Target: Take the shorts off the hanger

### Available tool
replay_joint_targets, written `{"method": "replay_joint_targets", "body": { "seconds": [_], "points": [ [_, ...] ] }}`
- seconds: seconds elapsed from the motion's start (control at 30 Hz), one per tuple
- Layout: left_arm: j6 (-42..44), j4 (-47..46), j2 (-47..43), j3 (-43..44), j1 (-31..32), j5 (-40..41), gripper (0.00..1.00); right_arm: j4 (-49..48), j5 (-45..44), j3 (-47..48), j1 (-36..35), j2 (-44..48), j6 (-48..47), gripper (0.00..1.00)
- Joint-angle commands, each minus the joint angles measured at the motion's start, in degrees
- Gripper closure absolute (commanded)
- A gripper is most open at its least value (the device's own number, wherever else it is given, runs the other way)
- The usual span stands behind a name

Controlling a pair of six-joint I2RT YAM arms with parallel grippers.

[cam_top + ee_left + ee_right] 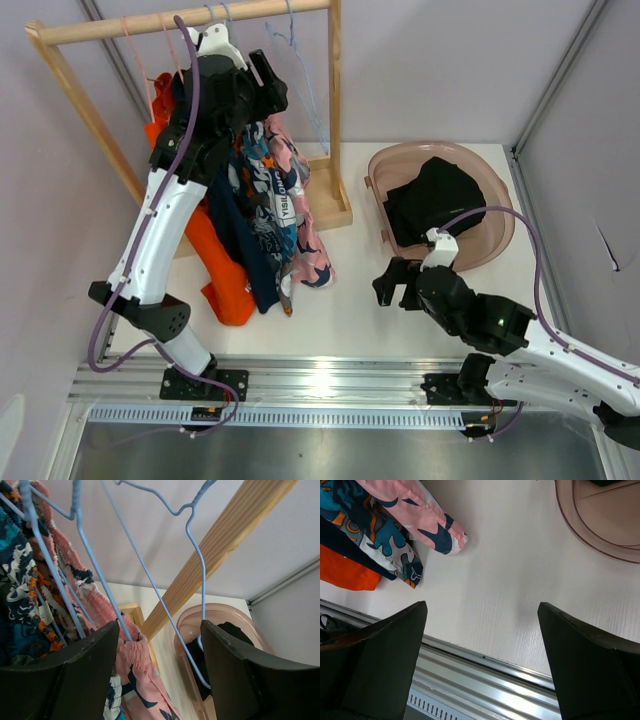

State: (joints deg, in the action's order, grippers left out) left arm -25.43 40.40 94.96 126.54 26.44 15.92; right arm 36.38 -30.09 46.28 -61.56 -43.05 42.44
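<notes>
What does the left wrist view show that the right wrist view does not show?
Only the left wrist view shows the blue wire hangers, a wooden beam of the rack and the open left gripper. Only the right wrist view shows the orange shorts, the table's metal edge rail and the open right gripper. Both show the pink floral shorts, the teal print shorts and the pink basin.
</notes>
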Motion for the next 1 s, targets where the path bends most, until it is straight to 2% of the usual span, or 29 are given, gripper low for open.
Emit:
{"method": "replay_joint_targets", "body": {
  "seconds": [0.0, 0.47, 0.63, 0.83, 0.97],
  "points": [
    [0.3, -1.6, -0.7, -0.4, -0.4, 2.9, 0.28, 0.3, -2.7, -0.4, -0.4, 0.7, 0.9, 0.01],
    [0.7, -3.5, 2.9, -1.7, -0.5, 6.8, 0.28, -0.6, -2.9, -1.8, 0.0, -0.5, 0.0, 0.01],
    [1.1, -3.3, 6.6, 2.8, -0.9, 8.1, 0.31, -1.1, -2.3, -2.7, 0.5, -0.9, -0.3, 0.01],
    [1.4, -4.1, 9.6, 6.5, -2.5, 8.9, 0.41, -1.9, -1.8, -3.7, 1.4, -1.3, -1.4, 0.01],
    [1.3, -4.3, 9.8, 7.2, -3.2, 8.9, 0.58, -3.4, -0.2, -4.2, 2.7, -2.1, -2.0, 0.01]
  ]
}}
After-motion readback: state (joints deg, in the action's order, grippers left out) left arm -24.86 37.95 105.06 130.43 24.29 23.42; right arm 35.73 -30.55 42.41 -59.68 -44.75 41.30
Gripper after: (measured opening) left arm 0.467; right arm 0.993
